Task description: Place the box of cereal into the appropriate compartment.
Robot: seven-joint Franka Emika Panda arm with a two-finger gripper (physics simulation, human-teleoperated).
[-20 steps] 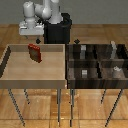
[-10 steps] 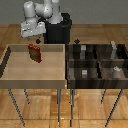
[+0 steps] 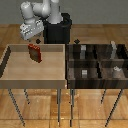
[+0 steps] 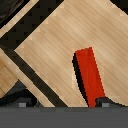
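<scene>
White Franka arm bent over from its black base, wrist angled downward, end effector (image 3: 33, 42) low toward the exterior view's left, finger spread too small to judge

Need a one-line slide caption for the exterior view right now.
Robot hand poised over small upright dark-red cereal box in light-wood tray, beside four-cell dark wooden bin.

The exterior view looks down from high on 2 trays. The wrist view looks closely down into the light-wood tray (image 4: 55, 45). Both views share the box of cereal (image 3: 34, 51).
</scene>
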